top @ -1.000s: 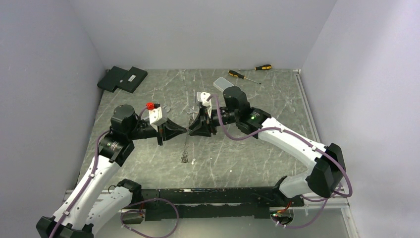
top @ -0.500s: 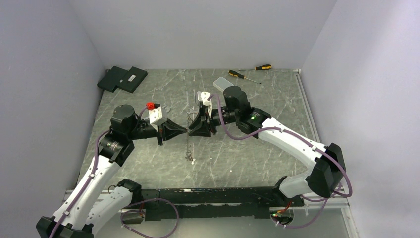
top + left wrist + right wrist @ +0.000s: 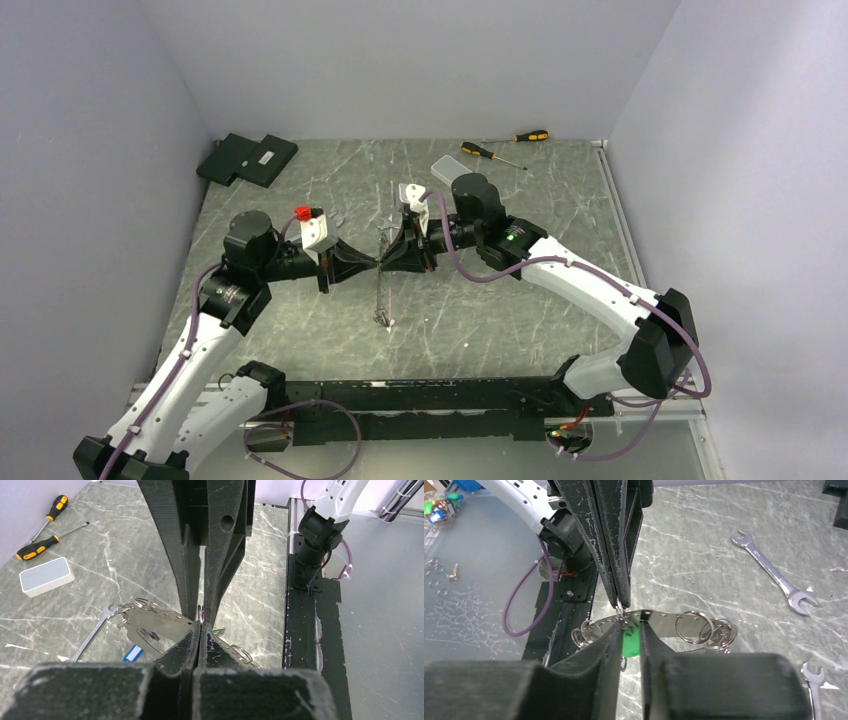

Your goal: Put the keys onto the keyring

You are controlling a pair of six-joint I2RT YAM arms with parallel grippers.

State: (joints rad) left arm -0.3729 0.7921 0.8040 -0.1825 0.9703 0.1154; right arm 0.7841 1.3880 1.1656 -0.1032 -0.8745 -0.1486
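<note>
The keyring (image 3: 150,622) is a pale grey band with small holes and several wire rings. It hangs between my two grippers, which meet tip to tip above the table. In the top view it drops as a thin strip (image 3: 380,290). My left gripper (image 3: 200,625) is shut on a small wire ring at the band's top edge. My right gripper (image 3: 629,630) has its jaws narrowly apart, closed on a key's green tag (image 3: 630,644). A blue tag (image 3: 132,653) hangs below the band. The keys' metal parts are mostly hidden.
Silver spanners (image 3: 774,575) lie on the table beside the hanging band, one also in the left wrist view (image 3: 92,635). A clear box (image 3: 450,168), two screwdrivers (image 3: 494,153) and black cases (image 3: 247,158) sit at the back. The black base rail (image 3: 430,395) runs along the near edge.
My right gripper has closed a little further. The hanging band's lower end has swung slightly right.
</note>
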